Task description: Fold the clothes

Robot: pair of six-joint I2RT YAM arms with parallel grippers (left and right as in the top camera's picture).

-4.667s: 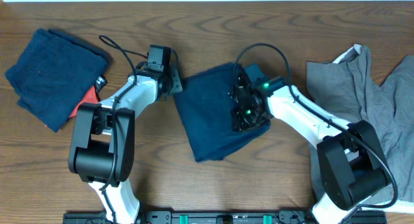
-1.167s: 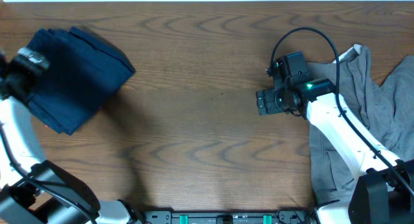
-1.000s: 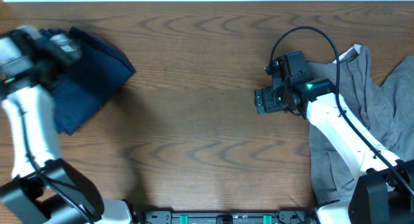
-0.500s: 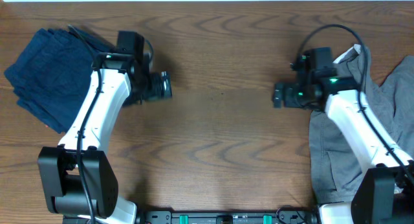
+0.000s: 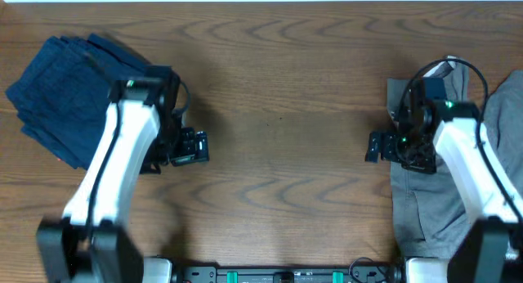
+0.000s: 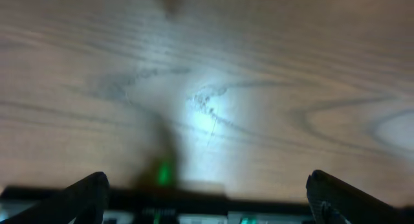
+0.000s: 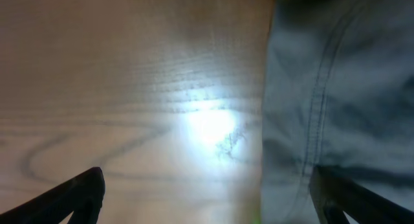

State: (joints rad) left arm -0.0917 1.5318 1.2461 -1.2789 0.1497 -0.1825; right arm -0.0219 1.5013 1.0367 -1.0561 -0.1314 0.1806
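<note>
Navy cloth sits at the far left of the bench (image 5: 278, 87): a folded stack (image 5: 57, 95) lying on the wood, its right edge tucked under your left arm (image 5: 114, 160) in the overhead view, so you cannot see where that edge ends. The arm itself is blurred, and its base is cut off at the bottom corner. Just right of the stack, the left end effector (image 5: 189, 146) points almost straight down at the bench, apart from the cloth. Overhead it is too dark and small to read, but your left wrist view shows the two fingertips (image 6: 87, 191) at the bottom corners of the picture, spread wide, with only bare wood between them. That view is soft; a green glow (image 6: 165, 173) and a dark strip (image 6: 207, 210) along the lower edge are hard to make out.

The middle of the bench shows wood grain. On the right, the right end effector (image 5: 377, 145) hovers at the left edge of the grey garment (image 5: 417, 201), which lies rumpled and runs out of the picture on the right, partly covered by your right arm (image 5: 467, 160). The right wrist view shows its fingertips spread wide, one over wood, the other over the garment beside a stitched seam (image 7: 317, 101); whether they touch the fabric you cannot tell.
</note>
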